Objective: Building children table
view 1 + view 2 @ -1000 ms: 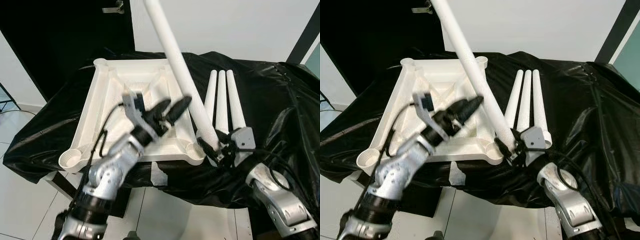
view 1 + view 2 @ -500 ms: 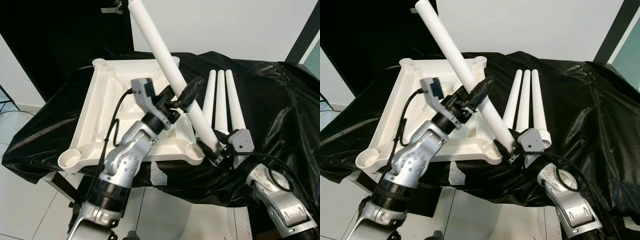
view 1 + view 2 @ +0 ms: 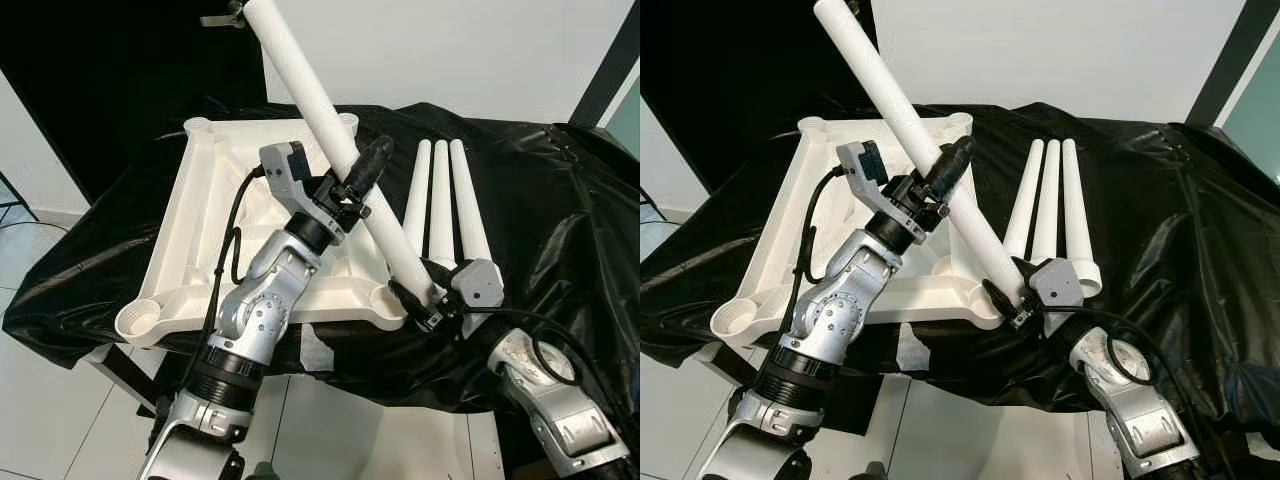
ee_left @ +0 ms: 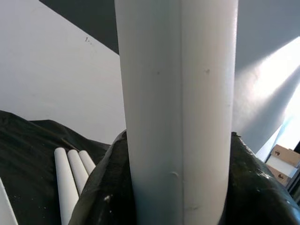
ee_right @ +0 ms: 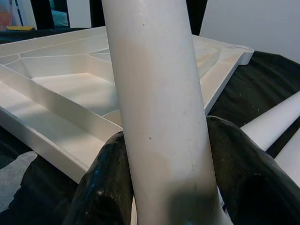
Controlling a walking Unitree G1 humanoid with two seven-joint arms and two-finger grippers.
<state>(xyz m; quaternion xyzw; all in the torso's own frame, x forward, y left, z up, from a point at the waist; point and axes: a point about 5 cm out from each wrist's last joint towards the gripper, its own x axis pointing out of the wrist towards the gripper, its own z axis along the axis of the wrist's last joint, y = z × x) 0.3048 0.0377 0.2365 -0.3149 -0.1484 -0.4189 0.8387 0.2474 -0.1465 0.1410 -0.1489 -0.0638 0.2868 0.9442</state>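
Since a second ago the left hand (image 3: pixel 352 190) has been rising from over the white upside-down table top (image 3: pixel 205 215) and is now closing around the middle of the long white leg (image 3: pixel 345 160), where earlier it was hovering open below it. The leg itself has been tipping further toward the left, so its far end is now showing in the upper left against the dark doorway (image 3: pixel 120 80). The left arm is reaching up and forward, wrist bent, its black fingers (image 4: pixel 101 197) pressing on both sides of the leg. The right hand (image 3: pixel 425 305) is gripping the leg's near, lower end just beside the near right corner socket (image 3: pixel 388 298) of the table top, its fingers (image 5: pixel 105 183) wrapping the leg on either side. Three more white legs (image 3: pixel 442 205) are lying side by side on the black sheet (image 3: pixel 540 200) covering the tabletop, right of the table top. No writing or label is readable anywhere.
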